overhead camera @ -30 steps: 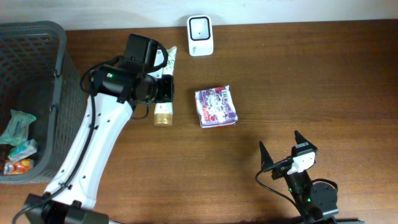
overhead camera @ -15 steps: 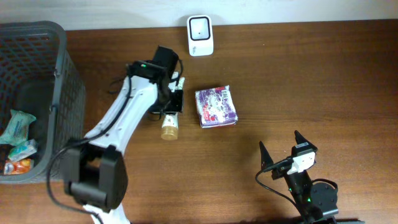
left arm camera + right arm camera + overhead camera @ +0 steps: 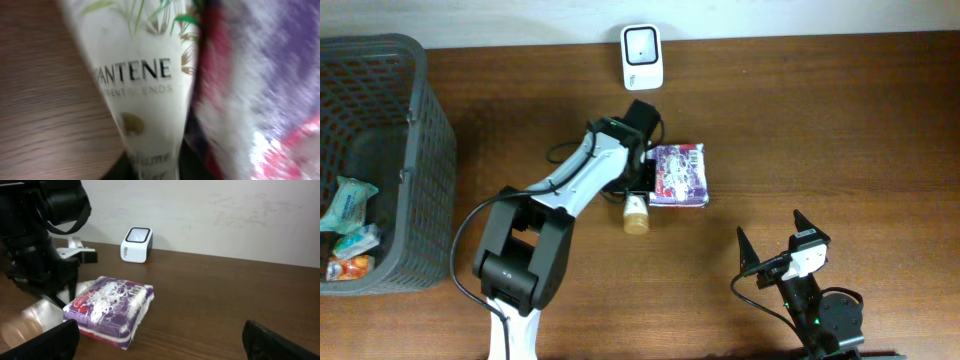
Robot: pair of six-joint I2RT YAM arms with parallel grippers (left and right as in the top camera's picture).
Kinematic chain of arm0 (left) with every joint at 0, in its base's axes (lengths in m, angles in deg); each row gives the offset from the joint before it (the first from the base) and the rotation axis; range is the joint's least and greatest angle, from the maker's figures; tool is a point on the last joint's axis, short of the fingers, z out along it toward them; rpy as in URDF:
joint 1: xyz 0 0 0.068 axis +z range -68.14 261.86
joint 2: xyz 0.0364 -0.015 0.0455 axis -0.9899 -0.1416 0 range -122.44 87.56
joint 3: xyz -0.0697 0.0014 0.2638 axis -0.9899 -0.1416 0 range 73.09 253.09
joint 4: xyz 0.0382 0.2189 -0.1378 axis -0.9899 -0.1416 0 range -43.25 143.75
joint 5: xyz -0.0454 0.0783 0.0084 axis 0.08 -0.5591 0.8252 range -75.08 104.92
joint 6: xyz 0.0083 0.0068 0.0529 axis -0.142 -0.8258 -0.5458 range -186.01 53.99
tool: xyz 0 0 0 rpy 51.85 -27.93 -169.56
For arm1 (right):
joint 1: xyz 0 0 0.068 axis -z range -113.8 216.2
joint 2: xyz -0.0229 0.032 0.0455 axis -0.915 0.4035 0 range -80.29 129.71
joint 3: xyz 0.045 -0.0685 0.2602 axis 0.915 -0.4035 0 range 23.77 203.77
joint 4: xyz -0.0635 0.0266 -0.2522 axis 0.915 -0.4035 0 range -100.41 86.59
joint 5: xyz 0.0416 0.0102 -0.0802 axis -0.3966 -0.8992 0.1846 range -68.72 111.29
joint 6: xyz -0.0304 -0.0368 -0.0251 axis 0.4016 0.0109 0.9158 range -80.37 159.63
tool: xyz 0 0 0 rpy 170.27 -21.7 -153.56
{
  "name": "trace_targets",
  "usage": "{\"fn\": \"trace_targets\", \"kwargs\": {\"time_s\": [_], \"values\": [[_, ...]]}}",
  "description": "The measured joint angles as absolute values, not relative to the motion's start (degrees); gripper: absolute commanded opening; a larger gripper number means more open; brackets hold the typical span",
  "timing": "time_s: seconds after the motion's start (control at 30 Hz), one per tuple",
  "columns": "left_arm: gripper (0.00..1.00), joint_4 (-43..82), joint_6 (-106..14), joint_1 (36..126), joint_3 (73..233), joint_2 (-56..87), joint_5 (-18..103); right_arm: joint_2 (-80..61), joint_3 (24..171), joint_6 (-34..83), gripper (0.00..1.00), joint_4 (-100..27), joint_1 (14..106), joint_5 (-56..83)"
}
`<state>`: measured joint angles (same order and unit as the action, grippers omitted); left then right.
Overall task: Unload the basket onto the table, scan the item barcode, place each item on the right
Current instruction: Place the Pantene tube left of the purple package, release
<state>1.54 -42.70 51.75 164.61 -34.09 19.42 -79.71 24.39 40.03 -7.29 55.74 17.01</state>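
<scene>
Swung in from back-left, the left claw (image 3: 641,186) has brought the white gold-capped Pantene tube (image 3: 636,213) to the middle of the wooden surface (image 3: 840,120), against the purple plastic packet (image 3: 681,175), probably staging it for scanning. I cannot tell whether it grips. The right claw (image 3: 769,226) waits parted.

We've got a dark mesh basket (image 3: 438,170) at the table's (image 3: 840,130) left edge. Inside it: a pale green packet (image 3: 350,203), a second light packet (image 3: 355,240) below it and an orange one (image 3: 348,267) at the bottom. A purple packet (image 3: 679,175) lies flat mid-table. There's a plain white wall (image 3: 225,215) behind.
</scene>
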Motion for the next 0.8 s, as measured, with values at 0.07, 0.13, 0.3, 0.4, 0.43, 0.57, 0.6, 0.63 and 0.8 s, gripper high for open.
{"fn": "trace_targets", "kwargs": {"time_s": [0.07, 0.13, 0.3, 0.4, 0.43, 0.57, 0.6, 0.63, 0.8], "values": [[0.72, 0.67, -44.84, 50.37, 165.88, -34.09, 19.44, -79.71, 24.39, 40.05, 0.99, -7.29, 55.74, 17.01], [0.88, -1.39, -46.37, 50.57, 169.60, -34.09, 19.39, -79.71, 24.39, 40.03, 0.99, -7.29, 55.74, 17.01], [0.99, -14.41, -47.38, 54.15, 183.17, -34.09, 19.37, -79.71, 24.39, 40.05, 0.98, -7.29, 55.74, 17.01], [0.99, -22.20, -47.53, 56.95, 191.04, -34.09, 19.37, -79.71, 24.39, 40.07, 0.99, -7.29, 55.74, 17.01], [0.99, -23.90, -47.99, 58.07, 194.56, -34.04, 19.37, -79.71, 24.39, 40.03, 0.99, -7.29, 55.74, 17.03], [0.99, -32.77, -50.50, 60.71, 205.79, -34.02, 19.37, -79.71, 24.39, 40.05, 0.99, -7.29, 55.74, 17.01], [0.99, -34.70, -51.31, 60.91, 207.87, -34.09, 19.37, -79.69, 24.39, 40.03, 0.99, -7.29, 55.74, 17.03], [0.99, -37.91, -52.41, 61.32, 212.48, -34.13, 19.37, -79.71, 24.39, 40.07, 0.99, -7.29, 55.74, 17.01], [0.99, -42.87, -54.31, 64.86, 229.20, -33.61, 19.39, -79.71, 24.39, 40.07, 0.99, -7.29, 55.74, 17.03]]}}
